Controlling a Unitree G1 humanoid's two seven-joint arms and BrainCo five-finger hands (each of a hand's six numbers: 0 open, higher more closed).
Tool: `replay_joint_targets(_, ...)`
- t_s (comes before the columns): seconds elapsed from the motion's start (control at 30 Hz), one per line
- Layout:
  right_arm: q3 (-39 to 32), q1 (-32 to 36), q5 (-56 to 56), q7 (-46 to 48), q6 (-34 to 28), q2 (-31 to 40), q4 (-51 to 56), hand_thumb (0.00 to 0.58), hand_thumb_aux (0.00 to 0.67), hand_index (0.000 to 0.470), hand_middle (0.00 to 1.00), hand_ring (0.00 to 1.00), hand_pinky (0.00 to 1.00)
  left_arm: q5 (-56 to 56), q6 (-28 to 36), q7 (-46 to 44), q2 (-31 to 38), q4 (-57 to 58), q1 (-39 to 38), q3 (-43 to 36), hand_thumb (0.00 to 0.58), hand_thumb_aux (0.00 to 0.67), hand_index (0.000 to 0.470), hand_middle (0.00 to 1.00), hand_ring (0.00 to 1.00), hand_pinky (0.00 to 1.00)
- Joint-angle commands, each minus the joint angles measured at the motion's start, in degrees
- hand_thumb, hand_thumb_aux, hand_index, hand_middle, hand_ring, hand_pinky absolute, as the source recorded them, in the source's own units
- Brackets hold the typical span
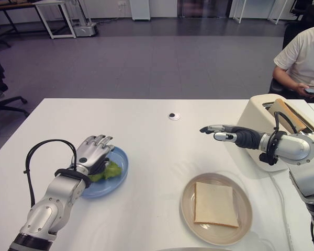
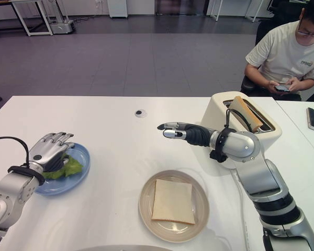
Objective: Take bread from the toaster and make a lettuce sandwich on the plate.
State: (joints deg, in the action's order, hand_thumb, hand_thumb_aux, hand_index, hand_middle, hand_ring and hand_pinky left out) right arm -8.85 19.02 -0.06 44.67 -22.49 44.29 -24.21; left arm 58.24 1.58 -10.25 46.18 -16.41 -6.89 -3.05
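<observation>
in the left eye view, one slice of bread (image 1: 215, 204) already lay flat on the beige plate (image 1: 187, 194) near the front of the white table (image 1: 157, 146), so the base of the sandwich looked done. a second slice (image 1: 292, 114) stood in the slot of the toaster (image 1: 254, 112) at the right, its top sticking out, not yet taken. the right hand (image 1: 222, 133) hung just in front of the toaster, above the table, stretched out flat and pointing toward the robot's left, holding nothing. in the right eye view, the left hand (image 2: 49, 149) sat over the blue dish (image 2: 82, 157) at the left, well apart from the beige plate and directly on top of the lettuce (image 2: 70, 168); whether it had actually closed on the leaf could not be told from here. the lettuce was on the blue dish, none of it on the bread. by my reckoning the task stood roughly a third done: the lettuce had to go onto the slice of bread, and then the second slice from the toaster on top.
</observation>
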Motion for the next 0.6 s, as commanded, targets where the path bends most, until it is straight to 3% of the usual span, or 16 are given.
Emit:
replay_joint_targets(0.03, -0.7, 0.0, -1.0, -0.1, 0.6, -0.4, 1.3, 0.000, 0.000, 0.000, 0.00, 0.00, 0.00, -2.1, -0.6, -0.3, -1.5, -2.2, 0.2, 0.8, 0.580, 0.670, 0.470, 0.00, 0.00, 0.00)
replay_joint_targets(0.13, -0.9, -0.1, -1.4, -0.4, 1.0, -0.7, 1.9, 0.000, 0.000, 0.000, 0.00, 0.00, 0.00, -2.0, 0.0, -1.4, -1.2, -1.9, -0.3, 1.4, 0.580, 0.670, 0.470, 0.00, 0.00, 0.00)
replay_joint_targets(0.17, -1.0, -0.1, -1.5, -0.4, 1.0, -0.8, 1.9, 0.000, 0.000, 0.000, 0.00, 0.00, 0.00, -0.8, 0.7, -2.0, -0.5, -1.3, -0.7, 1.6, 0.579, 0.641, 0.450, 0.00, 0.00, 0.00)
replay_joint_targets(0.2, -1.2, -0.1, -1.5, -0.4, 1.1, -1.0, 2.0, 0.000, 0.000, 0.000, 0.00, 0.00, 0.00, 0.3, 1.7, -2.9, 0.1, -0.7, -1.3, 1.9, 0.474, 0.384, 0.269, 0.00, 0.00, 0.00)
replay_joint_targets(0.23, -1.3, -0.1, -1.5, -0.4, 1.1, -1.0, 2.0, 0.000, 0.000, 0.000, 0.00, 0.00, 0.00, 1.3, 2.7, -3.7, 0.5, -0.1, -2.0, 2.4, 0.000, 0.000, 0.000, 0.00, 0.00, 0.00)
replay_joint_targets(0.6, -1.4, -0.7, -1.6, 0.0, 1.6, -1.3, 2.0, 0.000, 0.000, 0.000, 0.00, 0.00, 0.00, 4.7, 7.9, -10.3, 3.9, 4.2, -6.1, 5.2, 0.000, 0.000, 0.000, 0.00, 0.00, 0.00)
